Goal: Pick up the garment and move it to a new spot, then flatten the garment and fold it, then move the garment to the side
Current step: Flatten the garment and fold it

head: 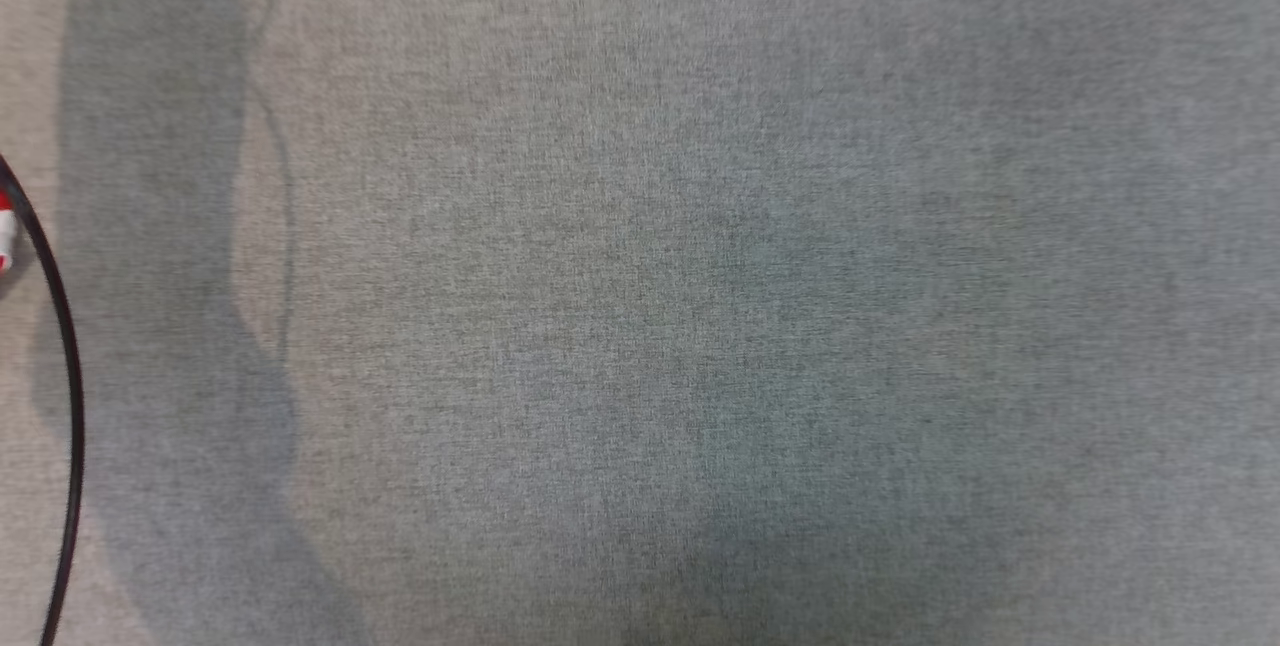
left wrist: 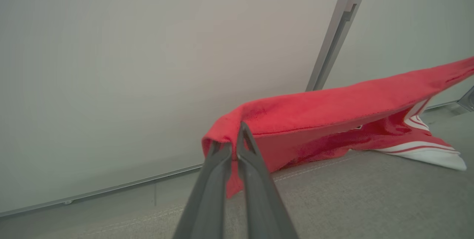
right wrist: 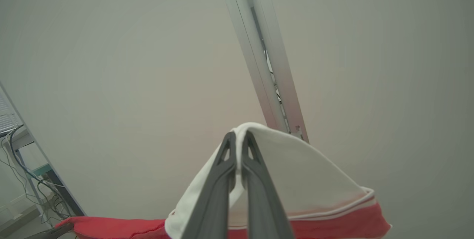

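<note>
We see the left gripper [left wrist: 233, 139], fingers clenched on a red fold of the garment [left wrist: 333, 109], holding it above the grey fabric surface [left wrist: 370, 198] — the cloth runs out past the right edge, its white striped hem touching the surface. The right gripper [right wrist: 239, 139] has its fingers pinched tight on the garment's white part, raised against a pale wall [right wrist: 111, 65] and a metal rail [right wrist: 266, 68]; whatever hangs below the red band is cut off. From the head camera we make out a black cable [head: 68, 376] and a red-and-white sliver [head: 5, 231] at the left edge — too little to identify.
</note>
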